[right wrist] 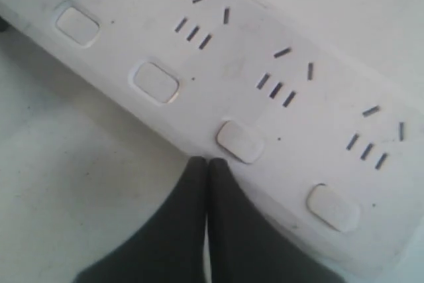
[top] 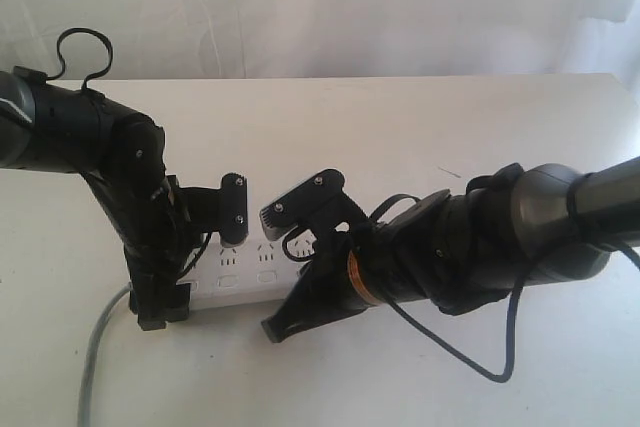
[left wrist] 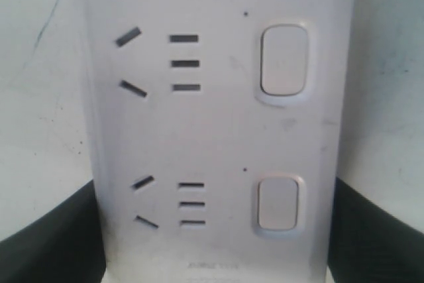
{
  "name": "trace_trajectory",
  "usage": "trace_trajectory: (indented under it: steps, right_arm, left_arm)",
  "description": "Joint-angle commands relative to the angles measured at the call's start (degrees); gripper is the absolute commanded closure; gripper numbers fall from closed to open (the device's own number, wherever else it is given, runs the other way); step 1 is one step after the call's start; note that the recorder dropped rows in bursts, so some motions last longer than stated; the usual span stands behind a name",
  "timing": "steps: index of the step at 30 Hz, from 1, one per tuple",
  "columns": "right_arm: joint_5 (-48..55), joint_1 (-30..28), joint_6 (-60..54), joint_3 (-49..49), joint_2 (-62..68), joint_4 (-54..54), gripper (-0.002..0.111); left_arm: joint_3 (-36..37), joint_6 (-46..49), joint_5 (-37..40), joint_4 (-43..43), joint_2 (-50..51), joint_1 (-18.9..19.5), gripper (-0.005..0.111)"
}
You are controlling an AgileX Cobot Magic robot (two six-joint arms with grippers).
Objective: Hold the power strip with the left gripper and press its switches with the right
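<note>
The white power strip (top: 250, 292) lies along the table, its grey cord (top: 95, 357) leaving at the left end. My left gripper (top: 200, 262) straddles that end and is shut on it. The left wrist view shows a black finger (left wrist: 46, 243) against each long side of the power strip (left wrist: 212, 130), with two switches (left wrist: 285, 61) in view. My right gripper (top: 278, 325) is shut and empty. In the right wrist view the right gripper (right wrist: 209, 162) has its tips at the near edge of the power strip (right wrist: 232, 71), just beside one switch (right wrist: 239, 141) and not on it.
The white table (top: 450, 127) runs to a pale curtain (top: 320, 7) at the back. A loose black cable (top: 450, 347) hangs from the right arm (top: 540, 227) over the table in front. The left arm (top: 90, 137) stands over the strip's left end.
</note>
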Motion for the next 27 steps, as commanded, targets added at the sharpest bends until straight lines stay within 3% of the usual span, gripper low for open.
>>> trace_trajectory:
  steps: [1, 27]
  right_arm:
    - [1.46, -0.02, -0.66, -1.63, -1.71, -0.05, 0.108]
    - [4.05, -0.02, -1.63, -4.22, 2.48, -1.23, 0.108]
  left_arm:
    - [2.31, 0.35, -1.35, 0.93, 3.36, 0.23, 0.107]
    - [2.31, 0.35, -1.21, 0.93, 3.36, 0.23, 0.107]
